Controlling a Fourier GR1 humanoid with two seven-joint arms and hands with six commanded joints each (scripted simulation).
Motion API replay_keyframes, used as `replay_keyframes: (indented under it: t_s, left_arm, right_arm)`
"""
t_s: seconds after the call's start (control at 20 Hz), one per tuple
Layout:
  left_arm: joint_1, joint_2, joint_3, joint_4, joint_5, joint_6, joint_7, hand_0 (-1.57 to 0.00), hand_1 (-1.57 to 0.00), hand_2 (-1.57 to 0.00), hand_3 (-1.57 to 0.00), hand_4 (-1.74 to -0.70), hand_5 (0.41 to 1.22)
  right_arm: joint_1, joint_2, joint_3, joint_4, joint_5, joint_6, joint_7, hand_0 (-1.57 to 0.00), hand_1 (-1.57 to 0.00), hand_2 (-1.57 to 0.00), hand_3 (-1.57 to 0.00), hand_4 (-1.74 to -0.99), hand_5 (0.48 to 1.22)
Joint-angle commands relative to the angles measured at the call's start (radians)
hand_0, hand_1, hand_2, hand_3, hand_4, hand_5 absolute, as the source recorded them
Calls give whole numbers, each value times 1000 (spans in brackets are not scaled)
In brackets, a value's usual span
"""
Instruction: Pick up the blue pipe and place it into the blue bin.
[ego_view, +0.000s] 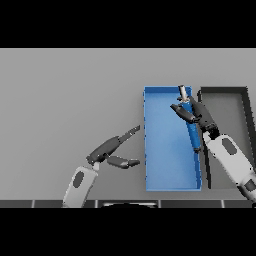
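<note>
Head view has the blue bin (167, 145) sitting on the grey counter (65, 100), right of centre, long side running away from the robot. The blue pipe (191, 131) is held in the right hand above it, near the right wall — long axis pretty much parallel to that wall, slightly slanted, with a pale grey end (183, 91) pointing toward the far rim and the other end pointing back toward the robot. The right hand (191, 111) is over the pipe's far half, fingers curled round it. Just beside the blue bin on the right there's a dark grey bin (225, 100), walls nearly touching. The left hand (112, 149) sits on the counter left of the blue bin — fingers straight, thumb spread apart, holding nothing.
</note>
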Motion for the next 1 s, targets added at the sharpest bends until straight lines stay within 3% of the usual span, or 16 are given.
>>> replay_keyframes:
  t_s: [0.0,0.1,0.15,0.35,0.45,0.65,0.95]
  left_arm:
    - [-1,-1,4,1,0,4,0,1,1,1,1,-884,429]
    - [2,-3,1,-1,0,4,1,1,1,1,1,-886,428]
    - [2,-4,0,0,0,4,-1,1,1,1,1,-886,426]
    - [-5,0,7,-9,3,5,15,1,1,1,1,-885,428]
    - [-13,0,5,3,-3,5,14,1,1,1,1,-887,429]
    - [6,4,-2,-4,-6,5,-8,1,1,1,1,-887,431]
    - [-2,-3,-6,-17,-4,3,21,1,1,1,1,-885,431]
  right_arm:
    - [-17,-40,53,23,-35,12,15,-245,-223,-224,-131,-1142,1030]
    - [-40,-84,122,43,-81,13,16,-156,-143,-143,-84,-1083,934]
    - [-47,-94,141,48,-92,11,16,-125,-114,-114,-67,-1078,898]
    - [-189,-194,383,60,-218,-27,16,-51,-46,-46,-27,-1051,787]
    - [-223,-212,435,49,-252,-53,16,-32,-29,-29,-17,-1038,734]
    - [-249,-223,478,42,-273,-67,16,-13,-11,-11,-6,-1022,672]
    - [-251,-227,486,49,-276,-40,6,-6,-5,-5,-3,-1022,649]
